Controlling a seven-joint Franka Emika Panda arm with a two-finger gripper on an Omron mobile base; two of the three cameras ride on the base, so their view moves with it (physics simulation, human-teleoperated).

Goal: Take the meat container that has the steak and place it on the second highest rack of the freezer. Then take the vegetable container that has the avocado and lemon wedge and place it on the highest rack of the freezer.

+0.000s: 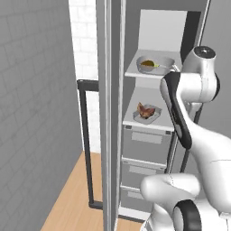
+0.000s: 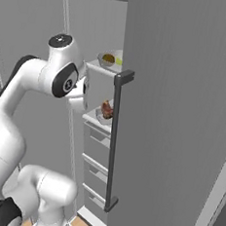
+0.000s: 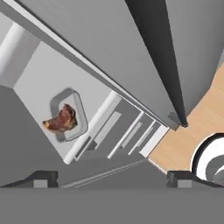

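In the left base view the freezer (image 1: 149, 135) stands open at centre frame; the steak (image 1: 144, 109) sits in its grey meat container (image 1: 148, 113) on the second highest rack (image 1: 135, 122), above the drawers. On the highest rack (image 1: 135, 72), upper centre, the vegetable container (image 1: 155, 63) holds the avocado (image 1: 146, 63) and lemon wedge (image 1: 155, 66). In the hand view the gripper (image 3: 111, 178), at the bottom edge, has its jaws spread wide, holding nothing

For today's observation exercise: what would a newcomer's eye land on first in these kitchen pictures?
The big white arm in front of the open freezer. Next, the steak in its container on the second highest rack, and the avocado with the lemon wedge on the highest rack.
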